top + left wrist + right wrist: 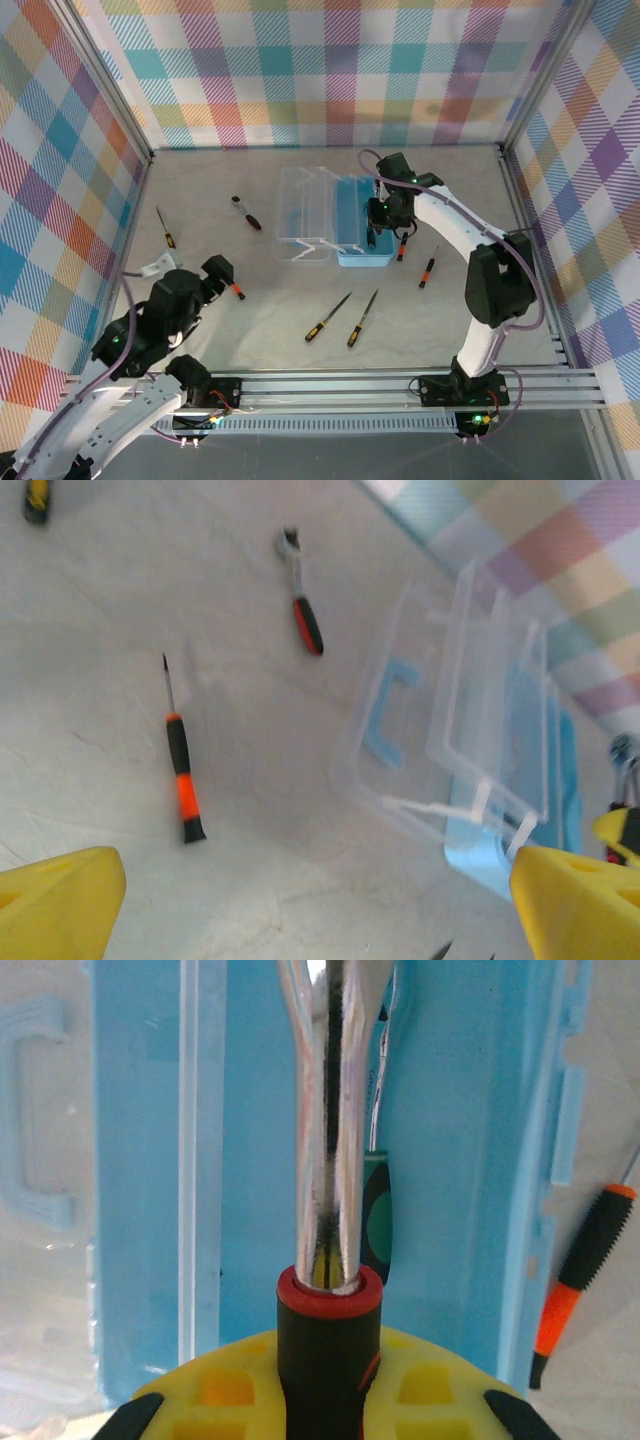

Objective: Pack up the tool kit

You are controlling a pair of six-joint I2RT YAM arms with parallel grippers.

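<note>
Early stage: right end effector (330,1400) clamps a chrome-shafted tool (328,1160) over the blue case (450,1160); left end effector (320,905) gapes empty, a black-orange screwdriver (182,780) ahead, other screwdrivers (326,319) unpacked.

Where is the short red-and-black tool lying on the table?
In the top view the short tool lies left of centre, just left of the case's open clear lid, with a yellow-handled screwdriver farther left.

Table (450,330): lid (303,215) left of case (352,220) — ratchet (246,213) further left.
</note>
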